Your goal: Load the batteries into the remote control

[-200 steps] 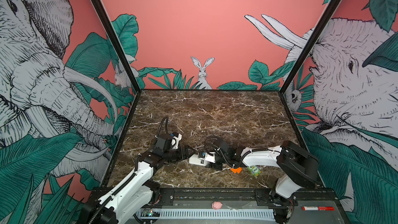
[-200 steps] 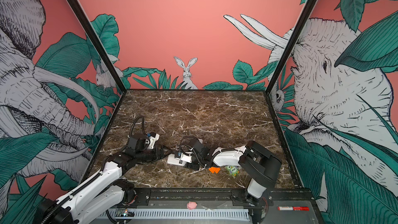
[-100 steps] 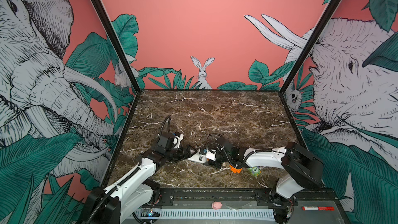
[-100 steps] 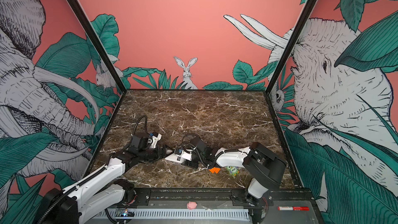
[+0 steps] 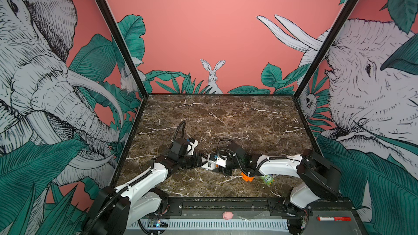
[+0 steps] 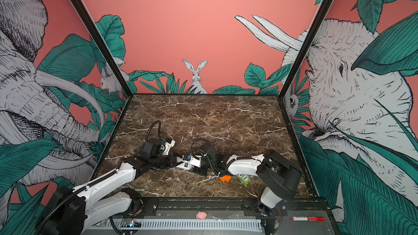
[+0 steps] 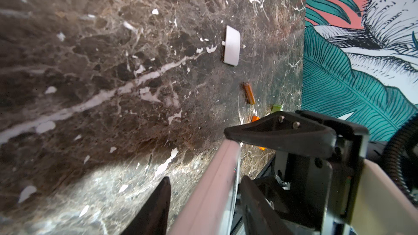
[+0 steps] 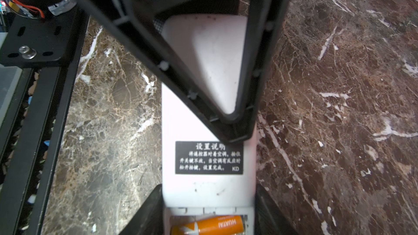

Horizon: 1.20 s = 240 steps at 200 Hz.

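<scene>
Presently, right tool (image 8: pixel 208 191) clamps remote (image 8: pixel 209 158); left tool (image 7: pixel 205 179) straddles it, grip uncertain; squeezing could dislodge seated battery (image 8: pixel 210 224).

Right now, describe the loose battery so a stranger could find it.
On the marble table, look under the right arm. The loose battery lies between the white cover and the orange brick. It is a thin orange cylinder.

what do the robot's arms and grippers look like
The left arm and right arm have white shells, black joints and black ribbed cable conduit alongside. The left gripper and right gripper have matte black triangular fingers tapering to a tip, with small screws.
</scene>
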Each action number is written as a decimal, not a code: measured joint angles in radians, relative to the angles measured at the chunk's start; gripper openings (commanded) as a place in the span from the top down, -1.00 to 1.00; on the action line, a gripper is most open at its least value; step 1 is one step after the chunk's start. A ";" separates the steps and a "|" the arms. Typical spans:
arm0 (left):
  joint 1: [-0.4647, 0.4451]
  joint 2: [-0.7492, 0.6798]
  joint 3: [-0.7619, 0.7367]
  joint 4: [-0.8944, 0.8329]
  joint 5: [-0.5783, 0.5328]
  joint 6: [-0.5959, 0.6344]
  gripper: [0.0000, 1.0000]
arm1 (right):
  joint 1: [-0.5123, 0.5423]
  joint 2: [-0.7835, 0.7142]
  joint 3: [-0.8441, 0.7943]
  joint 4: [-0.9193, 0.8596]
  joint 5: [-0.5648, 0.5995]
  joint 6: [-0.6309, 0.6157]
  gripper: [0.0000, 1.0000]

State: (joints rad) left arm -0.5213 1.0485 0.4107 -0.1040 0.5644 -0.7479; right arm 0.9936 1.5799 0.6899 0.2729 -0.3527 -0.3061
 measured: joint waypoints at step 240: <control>-0.214 0.136 0.291 -0.109 -0.415 0.234 1.00 | -0.064 -0.258 -0.150 -0.056 0.092 0.257 -0.56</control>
State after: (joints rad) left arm -0.7349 1.1843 0.7017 -0.2134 0.1493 -0.5137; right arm 0.9291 1.3216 0.5396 0.2165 -0.2611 -0.0490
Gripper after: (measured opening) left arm 0.192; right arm 0.783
